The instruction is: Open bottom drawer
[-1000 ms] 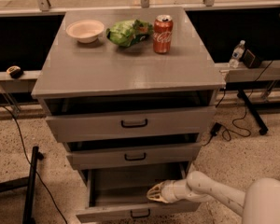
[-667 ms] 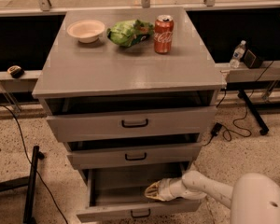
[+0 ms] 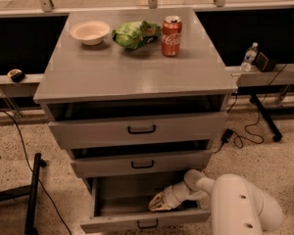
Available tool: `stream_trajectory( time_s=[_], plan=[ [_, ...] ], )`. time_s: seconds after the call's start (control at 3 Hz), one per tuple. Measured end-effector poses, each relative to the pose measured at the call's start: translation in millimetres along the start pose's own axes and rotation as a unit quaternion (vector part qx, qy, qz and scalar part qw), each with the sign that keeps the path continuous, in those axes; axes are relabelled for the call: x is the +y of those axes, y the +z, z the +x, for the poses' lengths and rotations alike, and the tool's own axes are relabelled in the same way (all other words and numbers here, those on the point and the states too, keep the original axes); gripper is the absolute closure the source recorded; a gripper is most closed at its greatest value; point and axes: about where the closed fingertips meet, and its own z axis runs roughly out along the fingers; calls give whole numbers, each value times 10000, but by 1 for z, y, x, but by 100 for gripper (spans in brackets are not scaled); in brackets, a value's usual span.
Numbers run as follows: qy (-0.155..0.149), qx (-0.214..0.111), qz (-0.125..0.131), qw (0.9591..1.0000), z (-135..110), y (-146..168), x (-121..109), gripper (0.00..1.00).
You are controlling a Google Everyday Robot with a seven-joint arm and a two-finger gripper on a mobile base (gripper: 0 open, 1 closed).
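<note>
The grey cabinet has three drawers. The top drawer [image 3: 88,131] and the middle drawer [image 3: 103,165] each stand a little ajar. The bottom drawer [image 3: 112,223] is pulled well out, its one black handle [image 3: 148,224] facing front. My claw [image 3: 160,203] sits down inside that open drawer, near its right side, just behind the front panel. The claw is shut, but I cannot tell whether it grips anything. On the worktop [image 3: 137,77] stand one bowl [image 3: 90,32], one green bag [image 3: 136,34] and one red can [image 3: 171,29].
</note>
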Motion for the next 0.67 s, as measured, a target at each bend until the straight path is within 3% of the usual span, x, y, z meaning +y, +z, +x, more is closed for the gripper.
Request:
stream_trajectory(
  time_s=[0.33, 0.67],
  plan=[
    [-81, -334, -512, 9981, -12, -1, 29, 100],
    [49, -593, -770, 9953, -17, -4, 69, 100]
  ],
)
